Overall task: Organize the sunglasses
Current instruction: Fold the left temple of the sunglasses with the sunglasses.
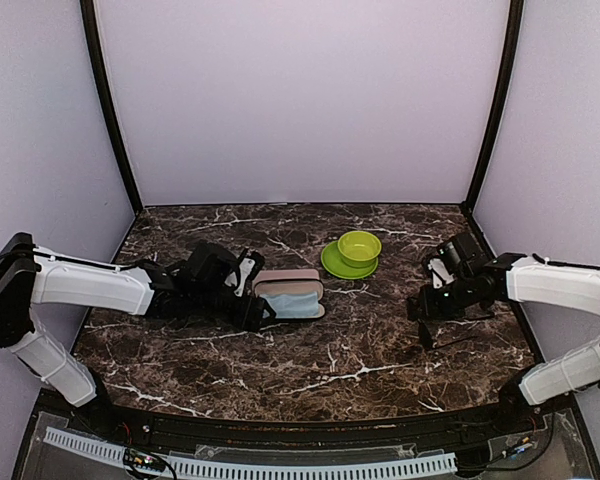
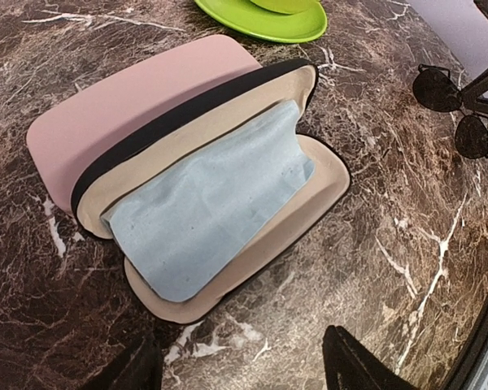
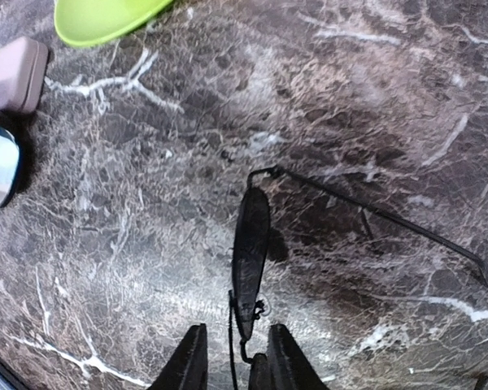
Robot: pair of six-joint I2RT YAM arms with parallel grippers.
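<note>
Marble tabletop (image 1: 310, 370): black wire sunglasses (image 3: 250, 236) well right of open pink case (image 2: 146, 106), lens bar pointing straight out from right gripper (image 3: 232, 370); its fingers (image 3: 191, 366) straddle it, can't tell if pinching. Left gripper (image 2: 244, 374) spread wide beside case.

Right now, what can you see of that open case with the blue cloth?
The open case is a black-edged oval clamshell with a soft-looking beige lining. Its lid tips back and shows its pink outside behind the black edge. A pale blue cloth lies inside, covering most of the bottom half; no glasses show in it. It sits on the dark marbled table, just ahead of the left gripper, whose spread fingers do not touch it.
</note>
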